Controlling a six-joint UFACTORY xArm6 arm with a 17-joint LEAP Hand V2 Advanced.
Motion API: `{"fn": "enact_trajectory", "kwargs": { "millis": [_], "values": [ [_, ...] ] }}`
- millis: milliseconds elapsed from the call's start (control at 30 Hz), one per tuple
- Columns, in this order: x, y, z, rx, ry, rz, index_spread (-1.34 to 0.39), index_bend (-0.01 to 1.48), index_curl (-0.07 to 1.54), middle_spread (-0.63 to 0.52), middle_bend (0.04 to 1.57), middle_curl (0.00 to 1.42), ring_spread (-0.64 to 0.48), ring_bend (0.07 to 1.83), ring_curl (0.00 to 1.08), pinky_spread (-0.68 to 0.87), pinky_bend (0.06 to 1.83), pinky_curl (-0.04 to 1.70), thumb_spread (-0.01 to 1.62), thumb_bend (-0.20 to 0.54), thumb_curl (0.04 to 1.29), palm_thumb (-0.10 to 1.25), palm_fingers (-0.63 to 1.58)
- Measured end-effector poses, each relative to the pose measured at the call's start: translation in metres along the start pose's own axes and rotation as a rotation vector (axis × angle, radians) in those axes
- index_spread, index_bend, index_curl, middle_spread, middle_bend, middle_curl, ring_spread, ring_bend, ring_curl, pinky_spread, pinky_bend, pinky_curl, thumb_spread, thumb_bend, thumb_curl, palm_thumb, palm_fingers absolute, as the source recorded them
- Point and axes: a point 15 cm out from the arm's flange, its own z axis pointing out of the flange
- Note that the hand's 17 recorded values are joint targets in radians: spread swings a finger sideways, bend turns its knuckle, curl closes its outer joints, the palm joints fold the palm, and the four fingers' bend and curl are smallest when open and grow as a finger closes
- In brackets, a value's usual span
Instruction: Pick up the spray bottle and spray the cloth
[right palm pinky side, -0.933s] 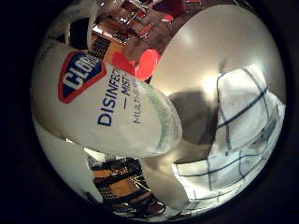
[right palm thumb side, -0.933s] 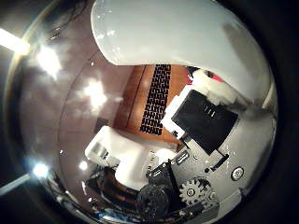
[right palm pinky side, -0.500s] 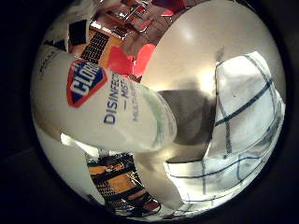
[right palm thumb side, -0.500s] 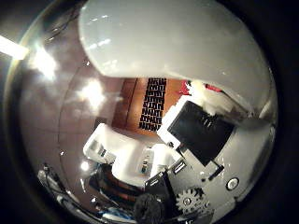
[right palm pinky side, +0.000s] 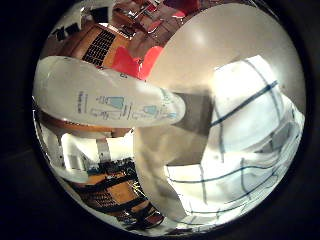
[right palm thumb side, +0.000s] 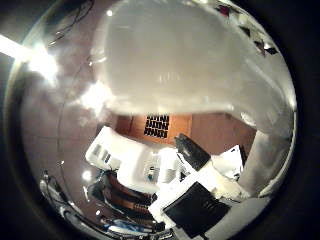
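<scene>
Gripped close against the palm by the white and black hand (right palm thumb side: 195, 200), fingers curled round it: white plastic spray bottle (right palm pinky side: 107, 97), pale blue pictograms on its label, wording too small to read. At 3 o'clock from the bottle, white cloth with dark grid lines (right palm pinky side: 250, 145), lying on round beige table (right palm pinky side: 220, 45)

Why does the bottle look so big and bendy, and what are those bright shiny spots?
Little finger side palm view: the wide lens bends everything, and the spray bottle is close, so it looks huge; its shadow falls on the table beside the cloth. Thumb side palm view: the bottle is near and fuzzy, and the bright spots are glare.
</scene>
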Motion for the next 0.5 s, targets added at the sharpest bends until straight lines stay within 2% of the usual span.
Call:
{"fn": "enact_trajectory", "kwargs": {
  "millis": [200, 500],
  "values": [
    [0.003, 0.004, -0.033, 0.032, 0.047, 0.0, -0.29, 0.18, 0.45, -0.05, 0.5, 0.47, -0.11, 0.8, 0.43, 0.34, 0.49, 0.66, 1.07, -0.023, 0.39, 0.64, 0.15],
    [0.002, 0.016, -0.079, 0.068, 0.113, -0.008, -0.28, 0.17, 0.38, -0.05, 0.43, 0.45, -0.1, 0.73, 0.4, 0.39, 0.46, 0.56, 1.07, -0.023, 0.36, 0.64, 0.19]
  ]
}}
